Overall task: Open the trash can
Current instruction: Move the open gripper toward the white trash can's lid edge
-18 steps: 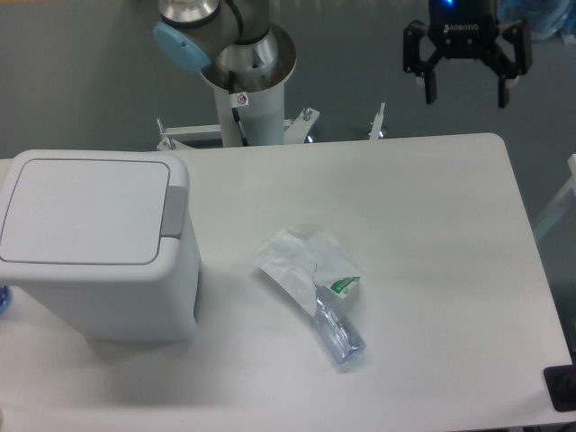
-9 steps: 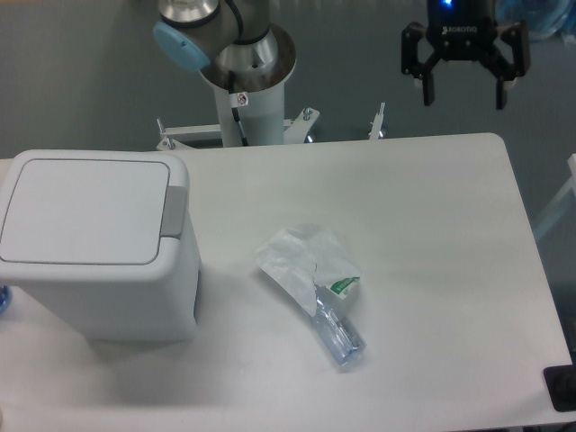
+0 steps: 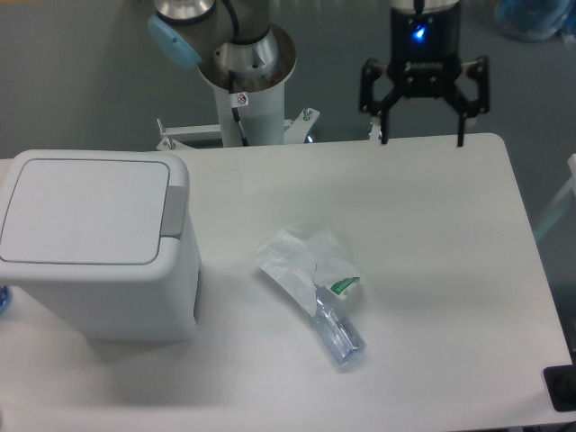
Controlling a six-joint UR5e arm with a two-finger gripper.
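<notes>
White trash can [image 3: 97, 247] at the table's left edge.
We see its flat square lid shut, grey push-bar strip along the right side.

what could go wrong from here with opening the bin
The open gripper is at the far table edge, well right of the trash can. Its lid is closed. Sweeping low toward the grey push bar, it might snag the clear wrapper. An off-center push might slide the can instead.
</notes>
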